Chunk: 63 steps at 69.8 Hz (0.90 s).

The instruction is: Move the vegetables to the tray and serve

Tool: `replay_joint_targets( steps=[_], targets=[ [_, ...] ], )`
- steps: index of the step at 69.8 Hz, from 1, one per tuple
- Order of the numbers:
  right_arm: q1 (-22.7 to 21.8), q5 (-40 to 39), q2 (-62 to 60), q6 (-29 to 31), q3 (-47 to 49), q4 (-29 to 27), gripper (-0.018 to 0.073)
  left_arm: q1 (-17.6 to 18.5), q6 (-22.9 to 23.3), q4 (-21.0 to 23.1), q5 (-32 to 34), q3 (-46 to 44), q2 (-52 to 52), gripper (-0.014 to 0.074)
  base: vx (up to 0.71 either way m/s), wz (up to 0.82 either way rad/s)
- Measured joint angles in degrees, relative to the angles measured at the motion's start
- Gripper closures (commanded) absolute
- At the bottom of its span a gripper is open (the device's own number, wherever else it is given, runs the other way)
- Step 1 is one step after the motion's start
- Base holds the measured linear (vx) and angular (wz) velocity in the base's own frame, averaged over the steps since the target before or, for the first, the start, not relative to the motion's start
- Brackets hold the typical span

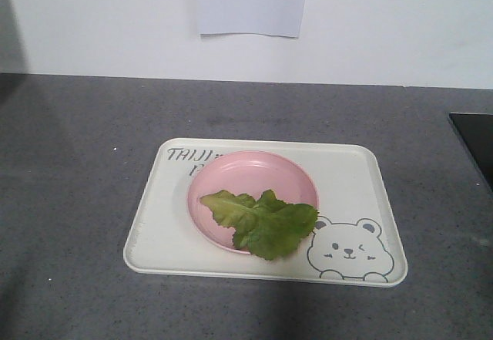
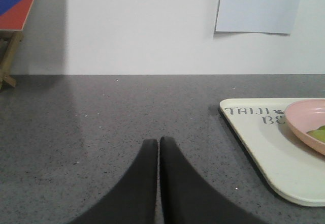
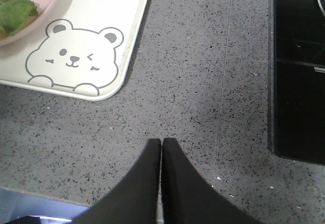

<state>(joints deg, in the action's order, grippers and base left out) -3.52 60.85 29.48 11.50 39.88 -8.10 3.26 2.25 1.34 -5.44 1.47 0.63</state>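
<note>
The lettuce leaf point(image 1: 262, 220) lies on the pink plate point(image 1: 231, 174), which sits on the tray point(image 1: 350, 178). Both the left end effector point(image 2: 159, 141) and right end effector point(image 3: 161, 142) are clenched, empty, over the tabletop point(image 1: 77, 163). The floppy leaf overhangs the rim; a careless lift could tip it out.

You're facing a grey speckled bench point(image 1: 77, 201) against a plain white wall point(image 1: 385, 24), a pale paper sheet point(image 1: 250, 1) taped on it, a black panel point(image 3: 299, 82) at the bench's right edge
</note>
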Motion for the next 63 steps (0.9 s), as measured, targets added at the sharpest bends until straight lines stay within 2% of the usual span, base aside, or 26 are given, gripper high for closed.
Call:
replay_joint_targets(
  steps=[21,29,39,52,63],
  targets=[
    [0.0,-0.1,-0.2,0.1,0.0,0.1,0.0568,0.0,0.0,0.0,0.0,0.0,0.0,0.0603,0.0,0.0],
    [0.0,-3.0,-2.6,0.4,-2.1,1.6,0.0568,0.0,0.0,0.0,0.0,0.0,0.0,0.0603,0.0,0.0],
    [0.0,-14.2,-8.1,-1.2,-9.4,3.2,0.0568,0.0,0.0,0.0,0.0,0.0,0.0,0.0602,0.0,0.0],
    [0.0,-32.5,-17.7,-8.7,-24.3,4.0,0.0568,0.0,0.0,0.0,0.0,0.0,0.0,0.0602,0.0,0.0],
    [0.0,-43.7,-24.7,-11.5,-34.6,5.9,0.0568,0.0,0.0,0.0,0.0,0.0,0.0,0.0602,0.0,0.0]
  ],
)
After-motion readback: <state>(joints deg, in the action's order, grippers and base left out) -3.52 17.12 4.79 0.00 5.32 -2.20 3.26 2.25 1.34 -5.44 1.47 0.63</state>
